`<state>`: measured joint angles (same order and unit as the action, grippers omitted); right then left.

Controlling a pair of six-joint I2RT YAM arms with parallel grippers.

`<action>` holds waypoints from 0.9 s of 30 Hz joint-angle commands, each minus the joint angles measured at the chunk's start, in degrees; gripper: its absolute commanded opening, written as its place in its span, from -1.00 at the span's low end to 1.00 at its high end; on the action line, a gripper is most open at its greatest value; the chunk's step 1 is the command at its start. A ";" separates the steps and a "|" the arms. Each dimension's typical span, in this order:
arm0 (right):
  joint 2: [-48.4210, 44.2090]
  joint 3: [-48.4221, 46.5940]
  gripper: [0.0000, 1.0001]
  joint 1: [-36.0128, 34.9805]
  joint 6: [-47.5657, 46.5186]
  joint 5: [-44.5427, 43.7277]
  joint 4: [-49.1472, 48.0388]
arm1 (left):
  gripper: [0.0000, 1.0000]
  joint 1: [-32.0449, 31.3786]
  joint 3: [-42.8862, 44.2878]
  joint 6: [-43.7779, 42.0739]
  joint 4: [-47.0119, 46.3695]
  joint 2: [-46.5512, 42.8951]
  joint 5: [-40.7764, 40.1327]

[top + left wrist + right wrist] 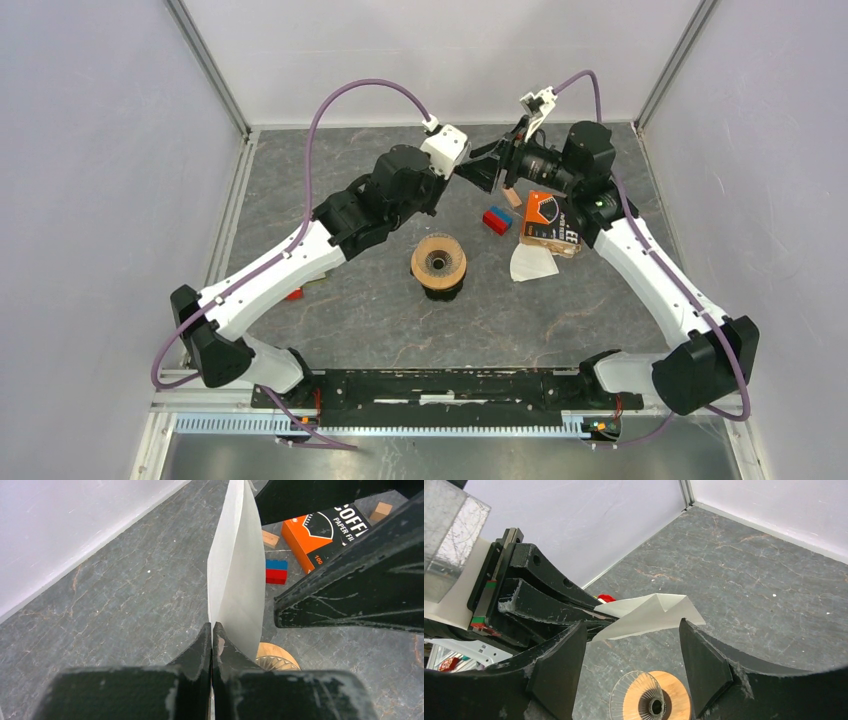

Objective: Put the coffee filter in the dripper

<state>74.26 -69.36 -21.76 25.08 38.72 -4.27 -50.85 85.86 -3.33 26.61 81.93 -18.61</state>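
Top view first: both arms reach to the far middle of the table (330, 310), and the left gripper (472, 168) and right gripper (500, 172) meet tip to tip up there. It's all black on black from this angle, so I can't tell how either claw stands. The dripper (438, 262) sits alone mid-table, wooden ring up, nearer the bases than both claws. To its right there's a flat-folded white filter (530, 263), with an orange and black filter box (548, 222) just behind it. A red and blue block (497, 220) and a small wooden block (513, 197) are close by.

Left wrist cam is way clearer. The left fingers are pressed together on the bottom edge of the coffee filter (235, 570), which stands up tall and thin off the table. The right arm's black fingers (350, 590) are right next to the paper. A bit of the wooden ring peeks out below.

Right wrist cam: the right claw is spread wide, one finger either side of the white paper. Whether either pad actually touches it, I can't say. The left claw comes in from the left, clamped on the paper. The dripper is straight below on the table, and nothing is sitting in it.
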 commanded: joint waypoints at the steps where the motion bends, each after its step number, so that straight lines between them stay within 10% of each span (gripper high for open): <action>1: 0.26 2.14 0.47 -0.21 3.42 0.49 -4.19 | -0.96 -0.95 0.01 -3.24 -2.70 0.71 -2.20; 27: 0.46 2.34 0.18 -0.21 1.12 -5.21 2.05 | -0.96 -3.04 0.10 -8.43 -4.99 1.41 -7.93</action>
<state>75.29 -65.73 -21.76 28.69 36.53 -4.38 -53.60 85.82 -8.67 24.71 83.74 -25.39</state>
